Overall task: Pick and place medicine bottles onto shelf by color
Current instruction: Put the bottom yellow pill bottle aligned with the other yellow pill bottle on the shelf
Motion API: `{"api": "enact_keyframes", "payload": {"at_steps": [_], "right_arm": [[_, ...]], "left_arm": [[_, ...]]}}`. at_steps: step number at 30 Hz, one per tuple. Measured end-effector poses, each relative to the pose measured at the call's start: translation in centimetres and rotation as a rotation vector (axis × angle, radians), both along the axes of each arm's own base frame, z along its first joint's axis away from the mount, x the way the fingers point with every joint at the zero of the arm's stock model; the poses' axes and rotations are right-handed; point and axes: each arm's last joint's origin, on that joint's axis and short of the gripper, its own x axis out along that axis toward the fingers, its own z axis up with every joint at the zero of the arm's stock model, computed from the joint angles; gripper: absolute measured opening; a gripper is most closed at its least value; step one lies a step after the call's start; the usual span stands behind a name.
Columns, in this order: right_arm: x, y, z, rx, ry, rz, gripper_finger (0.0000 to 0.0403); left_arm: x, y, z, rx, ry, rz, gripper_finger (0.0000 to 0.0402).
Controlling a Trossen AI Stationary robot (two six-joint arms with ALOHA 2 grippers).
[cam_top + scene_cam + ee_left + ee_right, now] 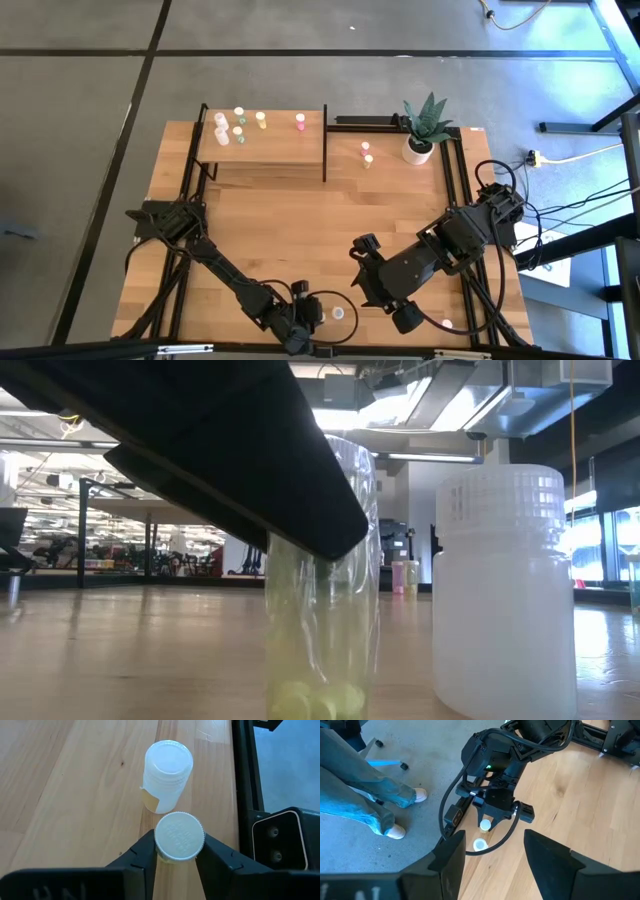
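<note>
Our left gripper [179,857] sits at the near edge of the table, its two fingers pinching a white-capped bottle [179,837] from either side, pads against the body just under the cap. Just beside it stands a second white bottle [166,772], close enough that we judge a crooked lift could knock it over; the grip is also low on the fingertips, so the bottle could slip or tip as we raise it. Our right gripper [492,855] hangs near the same corner with its fingers spread and nothing between them. The shelf [262,143] lies well apart at the far side, already carrying several bottles, with two more [366,153] on the table beside the plant pot [419,148]. Only the low view shows the held bottle's clear body with yellowish pills at the bottom; only the right wrist view shows a person's legs [365,795] standing on the floor near the table.
</note>
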Motion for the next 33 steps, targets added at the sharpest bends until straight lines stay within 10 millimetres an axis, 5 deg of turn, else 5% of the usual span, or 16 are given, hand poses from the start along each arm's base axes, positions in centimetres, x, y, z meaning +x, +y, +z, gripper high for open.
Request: {"api": "enact_keyframes", "payload": {"at_steps": [9,17,33], "right_arm": [[0.0,0.0,0.0,0.001,0.0,-0.001,0.0202],[0.0,0.0,0.0,0.002,-0.001,-0.001,0.0202],[0.0,0.0,0.1,0.004,-0.004,-0.001,0.0202]], "left_arm": [[-0.3,0.1,0.3,-0.008,0.016,0.017,0.0105],[-1.1,0.8,2.5,0.018,0.026,0.028,0.0105],[-3.7,5.2,10.7,0.039,-0.092,0.306,0.0105]]}}
